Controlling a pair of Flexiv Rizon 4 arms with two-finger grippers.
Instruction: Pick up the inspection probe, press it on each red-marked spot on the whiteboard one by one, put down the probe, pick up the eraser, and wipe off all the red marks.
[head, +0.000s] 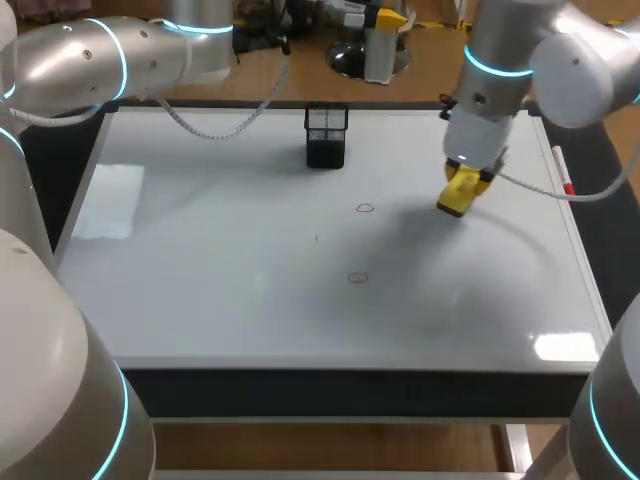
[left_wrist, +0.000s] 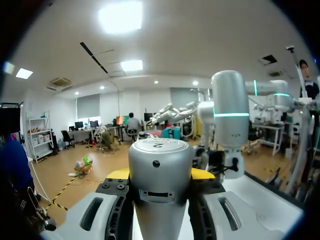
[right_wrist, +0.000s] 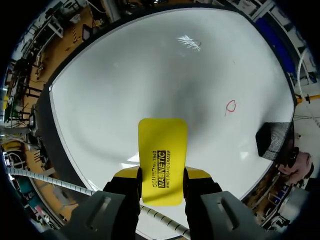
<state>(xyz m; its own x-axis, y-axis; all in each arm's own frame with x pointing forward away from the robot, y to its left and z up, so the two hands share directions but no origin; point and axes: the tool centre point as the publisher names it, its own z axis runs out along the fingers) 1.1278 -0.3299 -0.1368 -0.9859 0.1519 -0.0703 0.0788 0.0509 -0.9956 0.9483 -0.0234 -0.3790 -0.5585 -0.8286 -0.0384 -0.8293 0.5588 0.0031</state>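
**Asker:** Which claw has the eraser?

**Me:** My right claw (right_wrist: 161, 175). Its two yellow tips press the narrow sides of the yellow eraser (right_wrist: 162, 145), so it is clamped on it. The eraser sticks out ahead of the fingers.

**Asker:** Where is that over the board?

**Me:** Above the right part of the whiteboard (head: 200, 260), and apart from its surface as far as I can see. A soft shadow lies on the board beside it. The far red ring (head: 365, 208) is off toward the middle. The near red ring (head: 358, 277) sits closer to the front edge.

**Asker:** Anything else on the board?

**Me:** A black mesh holder (head: 326, 136) stands upright near the back edge. A thin stick (head: 563, 170), white and red, lies along the right edge. I cannot tell whether it is the probe.

**Asker:** And your left claw?

**Me:** My left claw (left_wrist: 160, 173) is held up away from the whiteboard, and a silver cylinder is between its fingers. The claw is partly open.
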